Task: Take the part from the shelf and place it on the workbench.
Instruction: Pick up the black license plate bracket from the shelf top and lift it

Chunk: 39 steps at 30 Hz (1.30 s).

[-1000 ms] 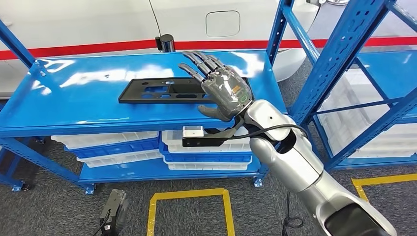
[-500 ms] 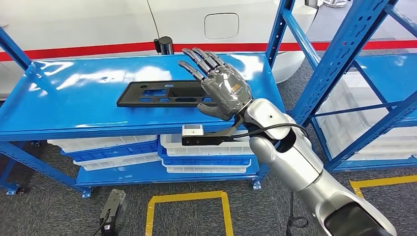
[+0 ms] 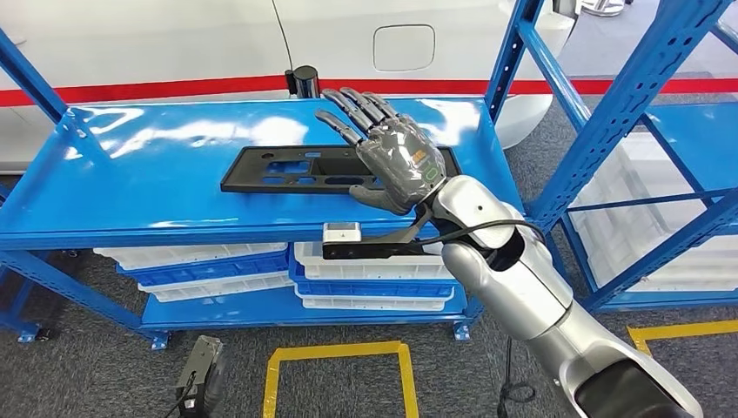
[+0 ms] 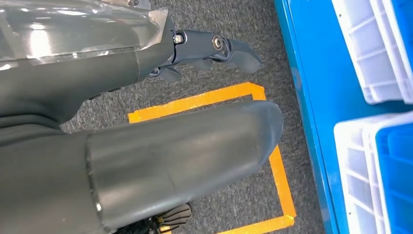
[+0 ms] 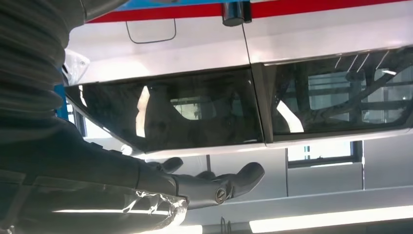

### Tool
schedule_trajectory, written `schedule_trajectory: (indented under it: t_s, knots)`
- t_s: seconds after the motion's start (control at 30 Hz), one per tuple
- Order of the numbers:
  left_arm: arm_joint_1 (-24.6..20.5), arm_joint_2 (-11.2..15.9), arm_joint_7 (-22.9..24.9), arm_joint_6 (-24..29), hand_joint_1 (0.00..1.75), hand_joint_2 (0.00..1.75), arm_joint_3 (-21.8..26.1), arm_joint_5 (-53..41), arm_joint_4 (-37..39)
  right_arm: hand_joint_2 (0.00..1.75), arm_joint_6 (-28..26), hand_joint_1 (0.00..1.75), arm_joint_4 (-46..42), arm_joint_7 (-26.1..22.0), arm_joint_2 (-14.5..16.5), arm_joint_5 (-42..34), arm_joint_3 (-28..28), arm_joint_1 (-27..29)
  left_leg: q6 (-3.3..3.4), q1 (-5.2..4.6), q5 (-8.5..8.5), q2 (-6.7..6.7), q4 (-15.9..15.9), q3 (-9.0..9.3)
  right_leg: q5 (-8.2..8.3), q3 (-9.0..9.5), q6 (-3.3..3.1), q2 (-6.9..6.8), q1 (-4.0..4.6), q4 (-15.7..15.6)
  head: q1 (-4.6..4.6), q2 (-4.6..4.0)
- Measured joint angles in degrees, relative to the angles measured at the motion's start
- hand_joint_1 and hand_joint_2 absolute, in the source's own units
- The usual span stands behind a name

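Observation:
A flat black part [image 3: 296, 170] with several cut-outs lies on the glossy blue top [image 3: 157, 165] of a low rack. My right hand [image 3: 392, 157] hovers over the part's right end, fingers spread and pointing away from me, holding nothing; I cannot tell whether the palm touches the part. The right wrist view shows that hand [image 5: 146, 185] with its fingers stretched out against the pale wall beyond a white vehicle. My left hand [image 4: 146, 97] hangs over the grey floor, thumb and fingers extended, nothing in it.
White and blue bins [image 3: 365, 279] fill the lower shelf under the blue top. A taller blue rack [image 3: 609, 113] with white bins stands at the right. A white vehicle [image 3: 174, 43] is behind. Yellow tape [image 3: 335, 353] marks the floor; part of my left arm hangs over it.
The whole picture has shifted a little to the right, so the camera moved. My right hand stays spread above the part's right end.

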Motion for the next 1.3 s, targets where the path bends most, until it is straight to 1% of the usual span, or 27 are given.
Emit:
schedule_trajectory:
  t_s: [0.07, 0.1, 0.13, 0.2, 0.23, 0.27, 0.3, 0.33, 0.37, 0.4, 0.43, 0.47, 0.5, 0.57, 0.63, 0.77, 0.9, 0.97, 1.03, 1.07, 1.1, 1.13, 1.17, 1.2, 1.23, 1.27, 1.3]
  knots:
    - [0.0, 0.06, 0.0, -0.01, 0.0, 0.0, -0.12, 0.0, -0.02, 1.75, -0.01, 0.0, -0.04, 0.02, -0.08, 0.0, -0.01, -0.03, -0.45, 0.11, -0.38, 0.02, 0.17, 0.0, 0.01, 0.29, -0.57, 0.01, -0.36, -0.25, 0.0, 0.0]
    - [-0.03, 0.1, -0.01, -0.03, 0.0, 0.0, -0.19, 0.0, -0.03, 1.75, -0.01, 0.0, -0.09, 0.03, -0.1, -0.01, -0.02, -0.07, -0.83, 0.17, -1.09, 0.07, 1.17, -0.4, -0.05, 0.55, -0.94, 0.0, -0.65, -0.4, -0.05, 0.0]
    - [-0.06, 0.14, -0.02, -0.08, 0.0, 0.0, -0.24, 0.0, -0.03, 1.75, -0.02, 0.0, -0.13, 0.04, -0.07, -0.01, -0.02, -0.08, -1.26, 0.29, -2.27, 0.16, 3.36, -1.41, -0.12, 0.83, -1.26, -0.02, -0.97, -0.55, -0.11, 0.0]
    - [-0.04, 0.18, -0.04, -0.2, 0.0, 0.0, -0.3, 0.0, -0.03, 1.75, -0.01, 0.0, -0.16, 0.04, -0.05, -0.01, -0.01, -0.01, -2.08, 0.74, -5.31, 0.38, 10.53, -5.15, -0.35, 1.1, -1.68, -0.04, -1.1, -0.56, -0.25, 0.0]
    - [0.02, 0.19, -0.03, -0.26, 0.0, 0.0, -0.31, 0.0, -0.02, 1.75, -0.01, 0.0, -0.16, 0.04, -0.06, 0.0, 0.01, 0.08, -2.39, 1.0, -6.32, 0.45, 13.92, -7.16, -0.4, 1.13, -1.72, -0.03, -1.12, -0.55, -0.24, 0.0]
    - [0.06, 0.19, -0.02, -0.28, 0.0, 0.0, -0.31, 0.0, -0.02, 1.75, 0.0, 0.0, -0.15, 0.04, -0.08, 0.0, 0.01, 0.16, -2.62, 1.24, -6.44, 0.51, 15.76, -8.5, -0.43, 1.15, -1.75, -0.02, -1.15, -0.54, -0.25, 0.0]
    - [0.08, 0.2, -0.01, -0.29, 0.0, 0.0, -0.31, 0.0, -0.02, 1.75, 0.0, 0.0, -0.15, 0.04, -0.1, 0.0, 0.01, 0.23, -2.8, 1.46, -5.5, 0.59, 15.54, -8.83, -0.45, 1.19, -1.73, 0.0, -1.21, -0.53, -0.24, 0.0]
    - [0.06, 0.23, -0.01, -0.29, 0.0, 0.0, -0.32, 0.0, -0.02, 1.75, -0.01, 0.0, -0.16, 0.04, -0.12, 0.0, 0.01, 0.25, -2.91, 1.68, -3.57, 0.67, 12.91, -7.87, -0.52, 1.27, -1.63, 0.02, -1.32, -0.52, -0.24, 0.0]
    - [0.04, 0.27, 0.0, -0.29, 0.0, 0.0, -0.33, 0.0, -0.02, 1.75, -0.01, 0.0, -0.16, 0.04, -0.13, 0.0, 0.01, 0.24, -2.99, 1.9, -1.31, 0.78, 8.91, -6.08, -0.61, 1.39, -1.49, 0.05, -1.42, -0.51, -0.25, 0.0]
    - [-0.01, 0.29, 0.0, -0.29, 0.0, 0.0, -0.36, 0.0, -0.02, 1.75, -0.01, 0.0, -0.17, 0.04, -0.14, 0.0, 0.01, 0.22, -3.06, 1.96, 0.28, 0.84, 4.92, -4.16, -0.75, 1.45, -1.22, 0.09, -1.3, -0.46, -0.25, 0.0]
    - [-0.06, 0.3, 0.0, -0.29, 0.0, 0.0, -0.4, 0.0, -0.02, 1.75, -0.01, 0.0, -0.17, 0.04, -0.16, 0.0, 0.01, 0.18, -3.0, 1.97, 1.29, 0.79, 1.91, -2.59, -0.9, 1.45, -0.94, 0.12, -1.16, -0.41, -0.24, 0.0]
    - [-0.09, 0.27, 0.01, -0.3, 0.0, 0.0, -0.45, 0.0, -0.02, 1.75, 0.0, 0.0, -0.17, 0.04, -0.2, 0.0, 0.0, 0.16, -2.92, 1.91, 1.62, 0.74, 0.32, -1.74, -0.98, 1.41, -0.79, 0.15, -0.86, -0.35, -0.21, 0.0]
    - [-0.11, 0.24, 0.02, -0.31, 0.0, 0.0, -0.51, 0.0, -0.02, 1.75, 0.0, 0.0, -0.17, 0.04, -0.26, 0.0, 0.0, 0.15, -2.79, 1.74, 1.52, 0.64, -0.11, -1.48, -1.03, 1.34, -0.66, 0.17, -0.59, -0.33, -0.18, 0.0]
    - [-0.11, 0.24, 0.04, -0.32, 0.0, 0.0, -0.57, 0.0, -0.02, 1.75, 0.0, 0.0, -0.17, 0.04, -0.41, -0.01, 0.0, 0.18, -2.54, 1.4, 1.78, 0.45, -0.15, -1.47, -0.95, 1.42, -0.57, 0.08, -0.55, -0.49, -0.14, 0.0]
    - [-0.11, 0.26, 0.04, -0.32, 0.0, 0.0, -0.57, 0.0, -0.02, 1.75, 0.0, 0.0, -0.17, 0.04, -0.49, -0.02, 0.01, 0.2, -2.28, 1.08, 1.79, 0.27, -0.14, -1.48, -0.85, 1.67, -0.39, -0.08, -0.74, -0.83, -0.15, 0.0]
    - [-0.11, 0.26, 0.04, -0.36, 0.0, 0.0, -0.6, 0.14, -0.02, 1.75, 0.03, 0.0, -0.16, 0.04, -0.49, -0.02, 0.13, 0.02, -1.71, 0.99, 1.72, 0.16, -0.13, -1.48, -0.63, 2.06, -0.04, -0.19, -0.8, -1.44, -0.14, 0.0]
    - [-0.12, 0.35, 0.04, -0.32, 0.0, 0.0, -0.64, 0.39, -0.02, 1.75, 0.17, 0.0, -0.1, 0.04, -0.29, -0.01, 0.74, -0.66, -0.79, 0.5, 1.44, 0.11, 0.16, -1.61, -0.42, 2.23, 1.16, -0.21, -1.2, -1.89, -0.16, 0.0]
    - [-0.12, 0.38, 0.04, -0.3, 0.0, 0.0, -0.66, 0.44, -0.02, 1.75, 0.24, 0.0, -0.05, 0.04, -0.16, -0.01, 1.08, -0.88, -0.35, 0.33, 1.36, 0.08, 0.21, -1.62, -0.38, 2.28, 1.52, -0.21, -1.37, -1.97, -0.18, 0.0]
    - [-0.15, 0.41, 0.04, -0.28, 0.0, 0.0, -0.66, 0.49, -0.02, 1.75, 0.26, 0.0, -0.04, 0.04, -0.12, -0.02, 1.29, -1.09, 0.28, 0.34, 1.56, 0.12, -0.18, -1.38, -0.46, 2.22, 1.91, -0.23, -1.53, -1.9, -0.19, 0.0]
    - [-0.19, 0.42, 0.04, -0.27, 0.0, 0.0, -0.66, 0.54, -0.02, 1.75, 0.26, 0.0, -0.03, 0.04, -0.14, -0.02, 1.34, -1.21, 0.65, 0.44, 1.73, 0.2, -0.51, -1.15, -0.88, 1.81, 1.92, -0.25, -1.56, -1.11, -0.16, 0.0]
    - [-0.25, 0.42, 0.04, -0.27, 0.0, 0.0, -0.66, 0.59, -0.02, 1.75, 0.26, 0.0, -0.01, 0.04, -0.16, -0.02, 1.36, -1.34, 0.99, 0.58, 1.9, 0.28, -0.82, -0.92, -1.85, 0.78, 1.76, -0.26, -1.57, 0.94, -0.11, 0.0]
    - [-0.29, 0.41, 0.04, -0.29, 0.0, 0.0, -0.67, 0.65, -0.02, 1.75, 0.26, 0.0, 0.02, 0.04, -0.2, -0.02, 1.38, -1.39, 1.23, 0.69, 2.01, 0.36, -1.01, -0.76, -3.26, -0.93, 1.42, -0.27, -1.54, 4.29, -0.06, 0.0]
    - [-0.33, 0.41, 0.04, -0.31, 0.0, 0.0, -0.68, 0.7, -0.02, 1.75, 0.26, 0.0, 0.07, 0.04, -0.24, -0.02, 1.43, -1.39, 1.34, 0.65, 2.01, 0.38, -1.03, -0.73, -4.89, -3.03, 1.07, -0.27, -1.4, 8.45, -0.02, 0.0]
    - [-0.34, 0.41, 0.07, -0.37, 0.0, 0.0, -0.69, 0.74, -0.02, 1.75, 0.26, 0.0, 0.13, 0.04, -0.28, -0.04, 1.51, -1.32, 1.39, 0.6, 1.99, 0.37, -1.01, -0.74, -6.25, -5.2, 0.91, -0.27, -1.29, 12.61, -0.01, 0.0]
    - [-0.33, 0.41, 0.11, -0.42, 0.0, 0.0, -0.7, 0.79, -0.02, 1.75, 0.26, 0.0, 0.22, 0.04, -0.33, -0.08, 1.62, -1.22, 1.38, 0.55, 1.94, 0.34, -1.0, -0.72, -6.89, -6.67, 0.97, -0.26, -1.18, 15.22, -0.02, 0.0]
    - [-0.32, 0.42, 0.17, -0.45, 0.0, 0.0, -0.71, 0.84, -0.02, 1.75, 0.26, 0.0, 0.32, 0.05, -0.41, -0.12, 1.71, -1.14, 1.33, 0.52, 1.88, 0.28, -0.97, -0.67, -6.65, -7.08, 1.22, -0.27, -1.13, 15.67, -0.01, 0.0]
    - [-0.32, 0.42, 0.24, -0.49, 0.0, 0.0, -0.72, 0.89, -0.02, 1.75, 0.26, 0.0, 0.41, 0.05, -0.48, -0.17, 1.78, -1.11, 1.21, 0.53, 1.78, 0.19, -0.94, -0.58, -5.62, -6.38, 1.59, -0.28, -1.13, 13.91, -0.01, 0.0]
